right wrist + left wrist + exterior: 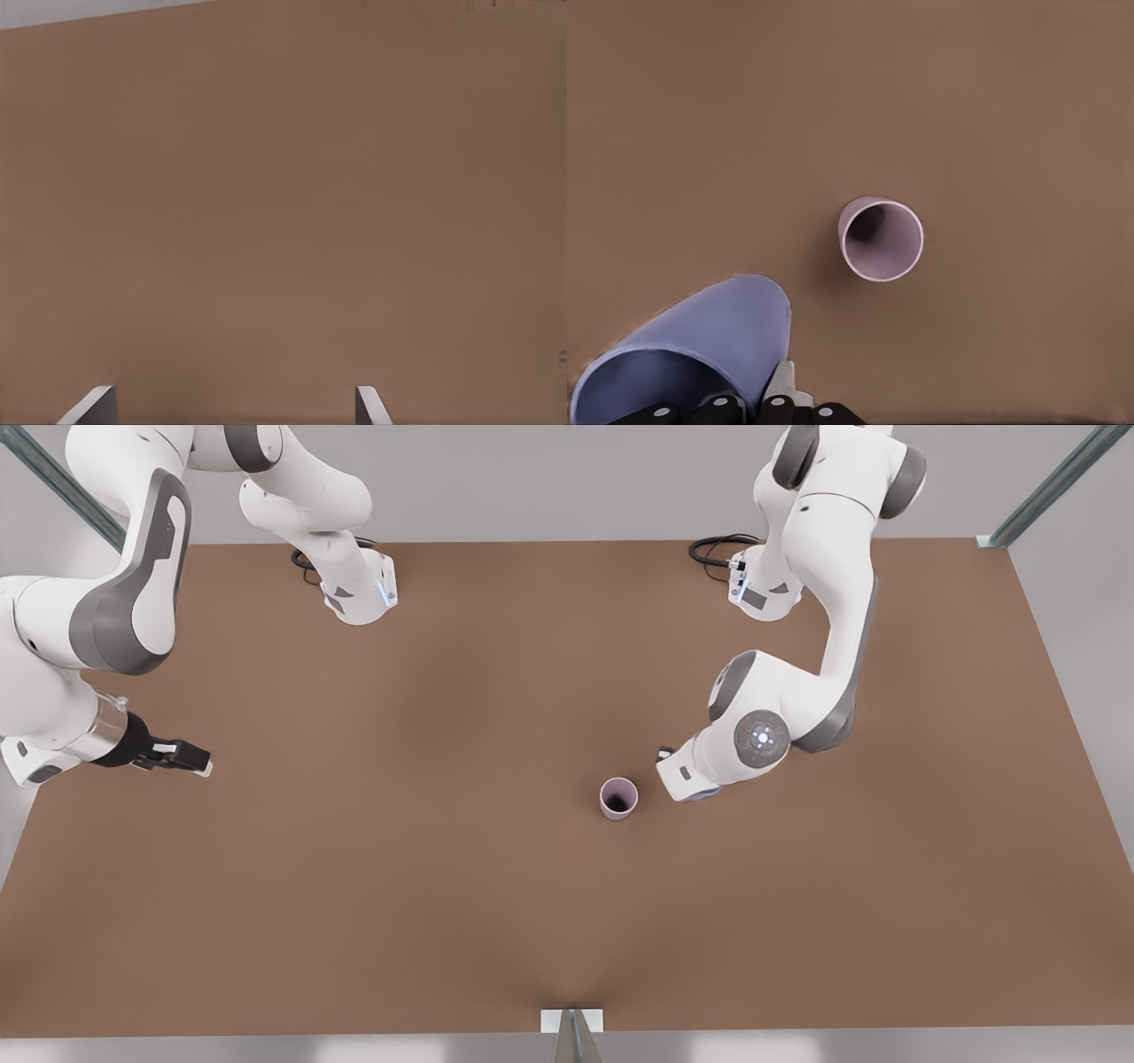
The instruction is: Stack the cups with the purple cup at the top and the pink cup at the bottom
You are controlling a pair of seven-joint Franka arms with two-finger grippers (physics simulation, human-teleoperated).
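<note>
Two glossy white arms w/ grey joint panels, black cables at bases, round grey wrist cap w/ white marks

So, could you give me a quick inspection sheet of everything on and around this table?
Surface: plain brown table.
Job's things: pink cup upright on the table, mouth up; purple cup held beside it, not yet stacked.
Clutter: nothing seen.
Grippers: left gripper, at the front view's right, jaws shut on the purple cup; right gripper waits at the front view's left, jaws open.
Cables: black cables looped by both arm bases.
Surroundings: grey metal frame struts at the far corners.
</note>
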